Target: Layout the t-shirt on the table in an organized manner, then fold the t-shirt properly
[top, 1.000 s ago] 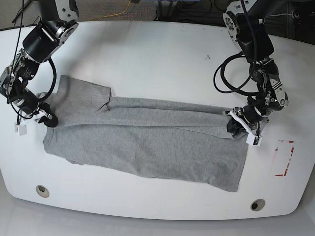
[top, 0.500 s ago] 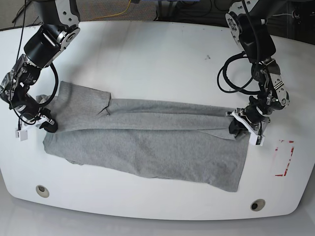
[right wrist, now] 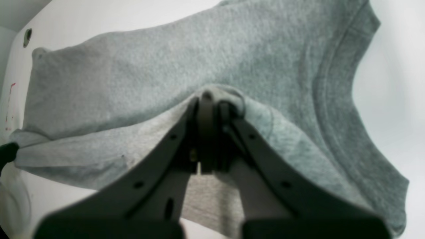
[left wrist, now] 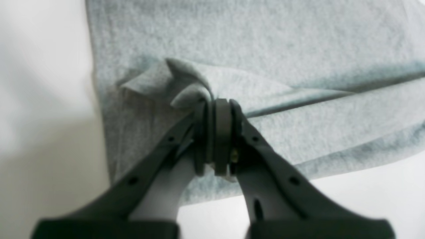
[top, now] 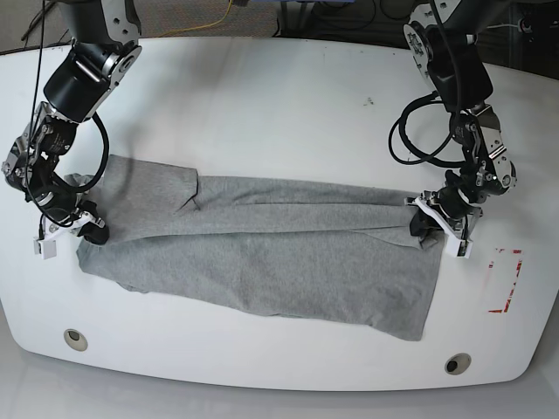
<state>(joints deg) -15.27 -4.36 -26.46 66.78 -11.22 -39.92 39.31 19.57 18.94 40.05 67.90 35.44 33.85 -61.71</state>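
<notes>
Grey cloth: the t-shirt [top: 262, 253] lay stretched lengthwise across the middle of the table [top: 279, 105], its far long side doubled over toward the near side.
Fold line: a long crease ran between the two arms, so I judged a lengthwise fold was under way.
Neck end: in the right wrist view the collar [right wrist: 335, 89] curved beside the jaws, on the base view's left.
Right gripper [top: 87, 229]: jaws clamped on a bunched tuck of the t-shirt's edge near the collar, well above the table.
Left gripper [top: 425, 225]: jaws pinched shut on a small pleat at the opposite end, by the hem corner.
Why held so: gripping both ends seemed to keep the folded edge taut and straight, so that it could be laid down evenly.
Change, right gripper: compared with a second earlier, it had moved nearer the front edge, and the sleeve side had followed it.
Change, left gripper: it had barely shifted, a touch lower.
Change, cloth: the folded strip sat slightly further over the lower layer.
Red outline mark [top: 507, 281]: clear of the cloth, off to the side.
</notes>
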